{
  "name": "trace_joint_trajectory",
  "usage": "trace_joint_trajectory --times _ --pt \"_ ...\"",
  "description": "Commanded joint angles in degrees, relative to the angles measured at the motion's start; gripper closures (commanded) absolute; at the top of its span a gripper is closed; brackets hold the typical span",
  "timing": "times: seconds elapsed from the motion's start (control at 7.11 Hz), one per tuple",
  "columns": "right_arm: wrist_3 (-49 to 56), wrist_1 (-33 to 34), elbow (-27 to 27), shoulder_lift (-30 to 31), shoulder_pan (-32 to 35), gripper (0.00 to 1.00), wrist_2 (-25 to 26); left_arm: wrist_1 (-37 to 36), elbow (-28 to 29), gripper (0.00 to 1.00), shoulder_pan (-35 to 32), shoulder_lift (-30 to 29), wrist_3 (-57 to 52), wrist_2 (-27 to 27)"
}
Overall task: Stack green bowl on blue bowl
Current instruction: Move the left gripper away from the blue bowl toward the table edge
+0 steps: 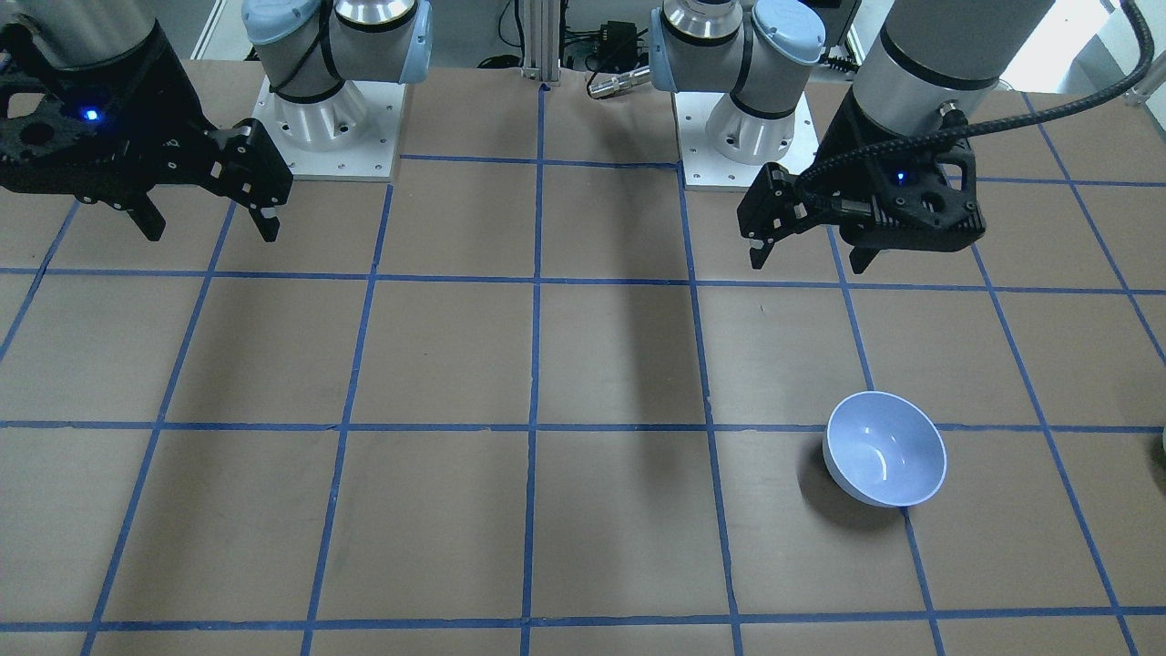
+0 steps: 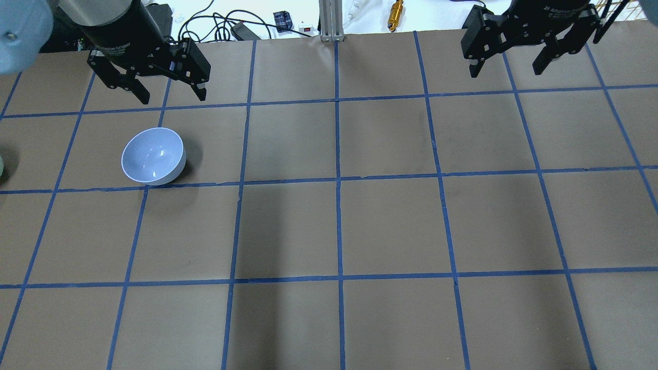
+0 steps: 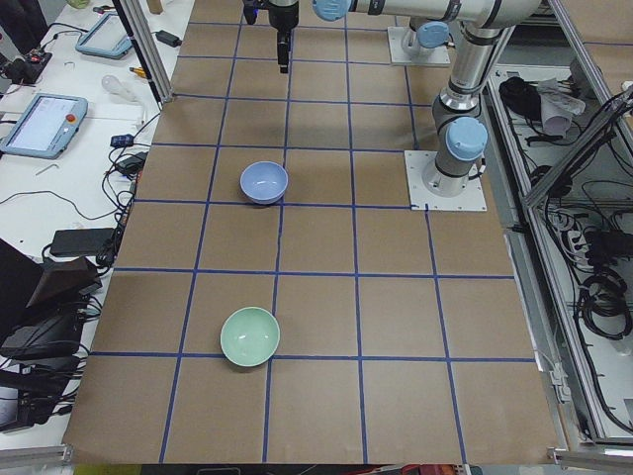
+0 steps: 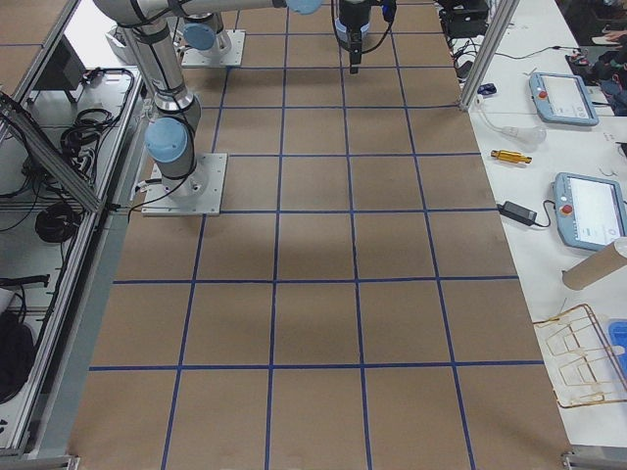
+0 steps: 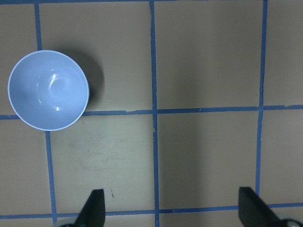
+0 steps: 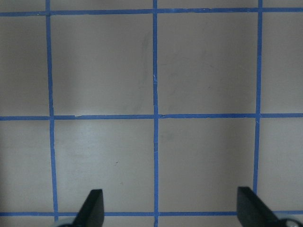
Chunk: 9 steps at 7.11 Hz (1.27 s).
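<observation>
The blue bowl [image 1: 884,448] stands upright on the brown gridded table, on the robot's left side; it also shows in the overhead view [image 2: 153,155], the exterior left view [image 3: 264,182] and the left wrist view [image 5: 48,90]. The green bowl [image 3: 249,335] stands upright further toward the table's left end, about two grid squares from the blue bowl; only a sliver shows at the overhead view's left edge [image 2: 1,169]. My left gripper [image 2: 173,96] hangs open and empty, high above the table near the blue bowl. My right gripper [image 2: 506,71] hangs open and empty over the right side.
The two arm bases [image 1: 328,118] [image 1: 747,128] are bolted at the table's robot side. A gold tool [image 2: 396,8] and cables lie beyond the far edge. Tablets [image 3: 40,124] sit on the side bench.
</observation>
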<state>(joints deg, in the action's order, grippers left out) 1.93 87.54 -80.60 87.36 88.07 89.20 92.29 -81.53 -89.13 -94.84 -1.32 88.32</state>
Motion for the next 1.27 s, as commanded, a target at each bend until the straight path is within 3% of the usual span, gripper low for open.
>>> trace_joint_trajectory --times 0.0,0.56,0.7,0.84,1.12 --pt "0.0 0.0 0.0 0.0 0.0 0.00 -0.1 0.1 0.0 0.00 0.0 -0.1 0.0 0.0" --pt "0.0 0.0 0.0 0.0 0.0 0.00 0.0 0.1 -0.4 0.00 0.5 0.0 -2.2 -0.1" --pt "0.0 0.0 0.0 0.0 0.0 0.00 0.0 0.3 -0.3 0.00 1.8 0.1 -8.5 0.0" --pt "0.0 0.0 0.0 0.0 0.0 0.00 0.0 3.1 -0.1 0.00 6.6 0.5 -13.0 -0.1" --pt "0.1 0.0 0.0 0.0 0.0 0.00 0.0 6.9 0.2 0.00 18.1 0.8 -34.0 0.0"
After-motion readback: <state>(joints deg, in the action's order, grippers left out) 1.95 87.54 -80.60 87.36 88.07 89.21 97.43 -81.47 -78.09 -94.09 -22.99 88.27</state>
